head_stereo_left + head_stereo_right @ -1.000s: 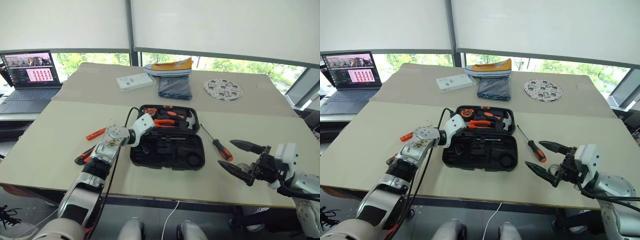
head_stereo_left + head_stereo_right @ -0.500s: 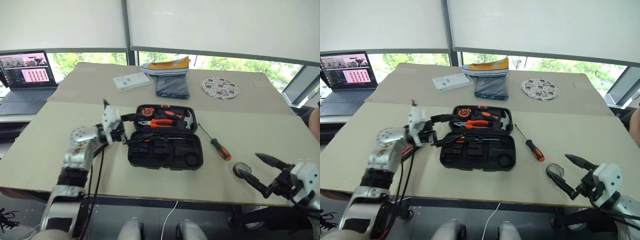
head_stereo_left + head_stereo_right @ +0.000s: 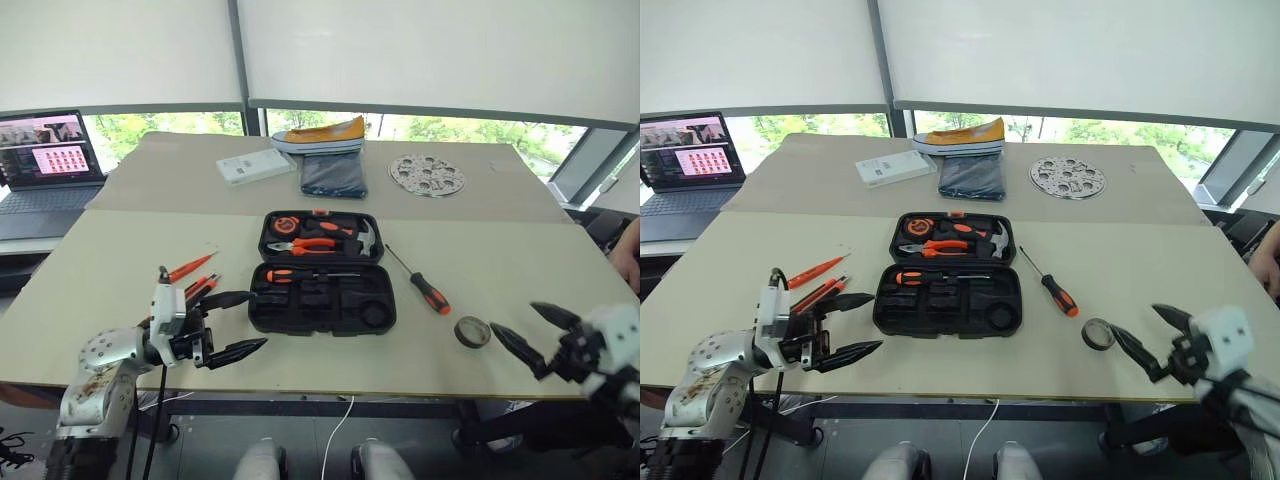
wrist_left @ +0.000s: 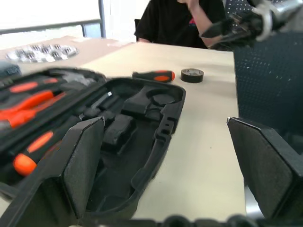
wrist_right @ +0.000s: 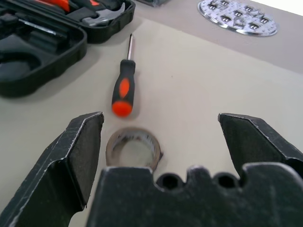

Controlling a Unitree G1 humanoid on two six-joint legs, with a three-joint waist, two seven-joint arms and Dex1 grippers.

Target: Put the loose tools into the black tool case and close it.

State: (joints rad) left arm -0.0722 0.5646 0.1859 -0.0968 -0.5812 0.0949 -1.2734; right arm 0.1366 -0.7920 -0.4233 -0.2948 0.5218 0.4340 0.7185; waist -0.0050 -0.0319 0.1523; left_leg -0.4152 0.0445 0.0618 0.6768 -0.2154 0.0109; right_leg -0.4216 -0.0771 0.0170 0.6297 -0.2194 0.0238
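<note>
The black tool case (image 3: 322, 312) lies open mid-table, its far half holding pliers, a hammer and a tape measure. One black-and-orange screwdriver (image 3: 299, 274) rests in the near half. Another screwdriver (image 3: 421, 283) lies on the table right of the case, with the grey tape roll (image 3: 471, 331) nearer me. Left of the case lie a slim orange screwdriver (image 3: 189, 268) and an orange-black utility knife (image 3: 199, 288). My left gripper (image 3: 238, 323) stands open and empty off the case's near-left corner. My right gripper (image 3: 515, 320) is open just right of the tape roll (image 5: 133, 148).
On the far table sit a white box (image 3: 248, 166), a yellow shoe (image 3: 320, 135), a dark folded cloth (image 3: 333, 176) and a perforated metal disc (image 3: 427, 175); a laptop sits on a separate surface to the left. A person in dark clothes (image 4: 180, 21) sits beyond the table's right side.
My left gripper has opened and drawn back out of the case toward the near left, leaving a screwdriver in the near half. My right gripper slid right, uncovering the tape roll.
</note>
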